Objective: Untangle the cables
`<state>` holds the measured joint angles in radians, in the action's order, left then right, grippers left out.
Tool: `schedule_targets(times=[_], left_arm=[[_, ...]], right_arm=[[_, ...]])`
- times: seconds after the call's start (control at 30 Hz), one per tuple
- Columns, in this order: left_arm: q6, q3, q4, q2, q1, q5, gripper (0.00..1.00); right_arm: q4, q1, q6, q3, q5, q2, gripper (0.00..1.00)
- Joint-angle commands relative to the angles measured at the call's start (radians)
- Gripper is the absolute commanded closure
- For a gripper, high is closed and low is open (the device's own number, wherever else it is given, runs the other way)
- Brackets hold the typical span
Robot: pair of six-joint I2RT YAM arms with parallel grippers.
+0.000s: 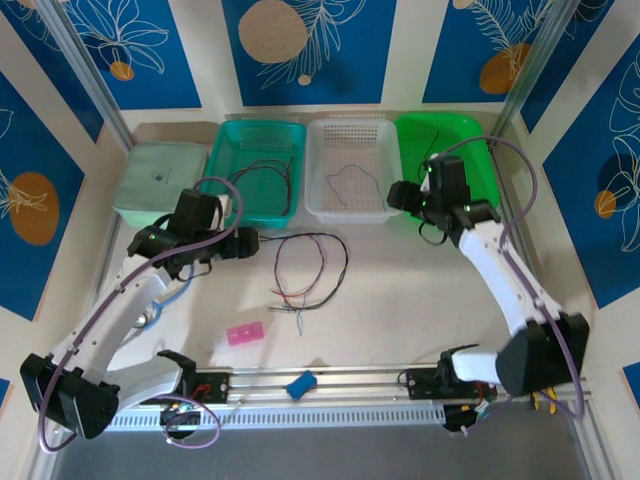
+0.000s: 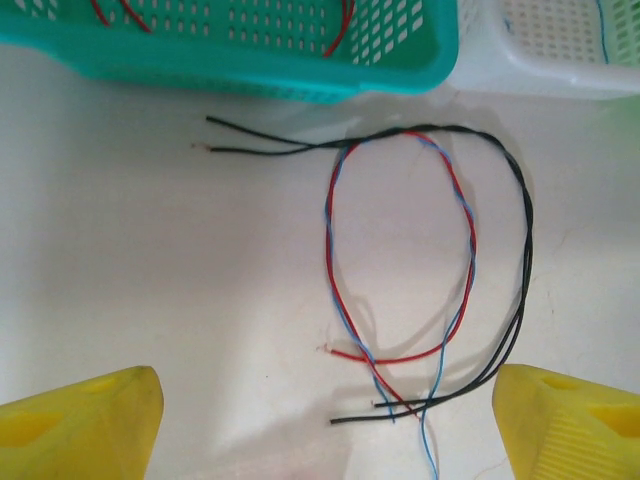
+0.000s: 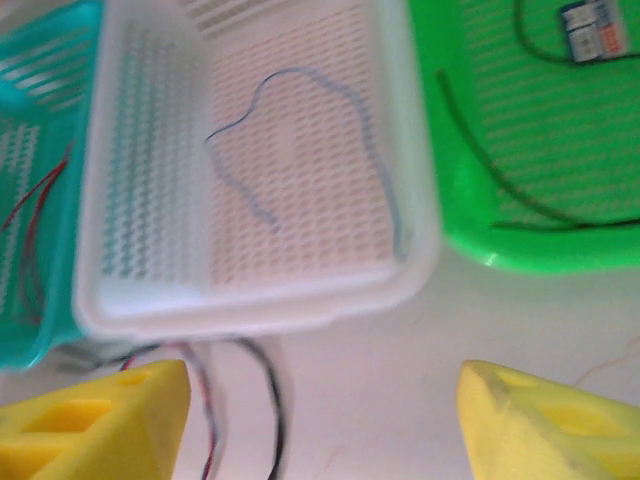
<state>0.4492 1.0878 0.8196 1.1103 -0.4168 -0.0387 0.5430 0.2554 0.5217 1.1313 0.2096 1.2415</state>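
Left fingers [image 1: 249, 243], right fingers [image 1: 398, 195] spread wide, empty; cables [image 1: 310, 270] loop before three baskets [image 1: 350, 121]

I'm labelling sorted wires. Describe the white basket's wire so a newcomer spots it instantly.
Three baskets line the table's far edge. The middle, white basket holds one thin wavy wire. It is grey-blue and lies alone; the wires in the teal basket are red and dark.

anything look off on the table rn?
Nothing spilled or broken. The cables on the table lie tangled: red and blue twisted together, a black pair crossing them. Two strays near the front rail: a small pink piece and a blue piece.
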Motion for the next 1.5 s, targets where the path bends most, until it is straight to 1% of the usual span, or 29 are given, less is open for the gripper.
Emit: schedule_targets(times=[0.0, 0.1, 0.2, 0.27, 0.37, 0.47, 0.57, 0.63, 0.77, 0.87, 1.03, 1.23, 1.47], left_arm=[[0.05, -0.045, 0.023, -0.035, -0.015, -0.027, 0.15], [0.074, -0.08, 0.019, -0.053, -0.03, -0.029, 0.16], [0.1, -0.117, 0.007, -0.069, -0.047, -0.033, 0.17], [0.112, -0.135, 0.0, -0.075, -0.058, -0.033, 0.17], [0.128, -0.163, -0.009, -0.079, -0.074, -0.032, 0.17], [0.147, -0.192, -0.029, -0.086, -0.084, -0.039, 0.17], [0.162, -0.214, -0.041, -0.096, -0.091, -0.044, 0.17], [0.169, -0.225, -0.045, -0.103, -0.093, -0.046, 0.17], [0.174, -0.241, -0.043, -0.114, -0.094, -0.057, 0.17], [0.174, -0.25, -0.036, -0.12, -0.097, -0.062, 0.17], [0.175, -0.268, -0.036, -0.135, -0.099, -0.066, 0.17], [0.182, -0.285, -0.044, -0.141, -0.099, -0.069, 0.17], [0.178, -0.281, -0.044, -0.142, -0.099, -0.069, 0.18]], right_arm=[[0.045, 0.105, 0.047, -0.08, 0.027, -0.109, 0.36], [0.091, 0.219, 0.174, -0.152, 0.07, -0.178, 0.47], [0.089, 0.334, 0.291, -0.211, 0.074, -0.205, 0.53], [0.085, 0.399, 0.374, -0.226, 0.06, -0.194, 0.56], [0.05, 0.494, 0.459, -0.244, 0.064, -0.149, 0.56], [0.0, 0.548, 0.529, -0.259, 0.05, -0.072, 0.58], [-0.122, 0.571, 0.613, -0.318, -0.026, -0.01, 0.61], [-0.196, 0.587, 0.66, -0.353, -0.051, 0.036, 0.63], [-0.254, 0.623, 0.703, -0.359, -0.06, 0.126, 0.68], [-0.315, 0.63, 0.729, -0.365, -0.093, 0.183, 0.68], [-0.341, 0.647, 0.733, -0.331, -0.11, 0.271, 0.69], [-0.428, 0.65, 0.762, -0.306, -0.178, 0.382, 0.7], [-0.402, 0.664, 0.738, -0.223, -0.178, 0.451, 0.7]])
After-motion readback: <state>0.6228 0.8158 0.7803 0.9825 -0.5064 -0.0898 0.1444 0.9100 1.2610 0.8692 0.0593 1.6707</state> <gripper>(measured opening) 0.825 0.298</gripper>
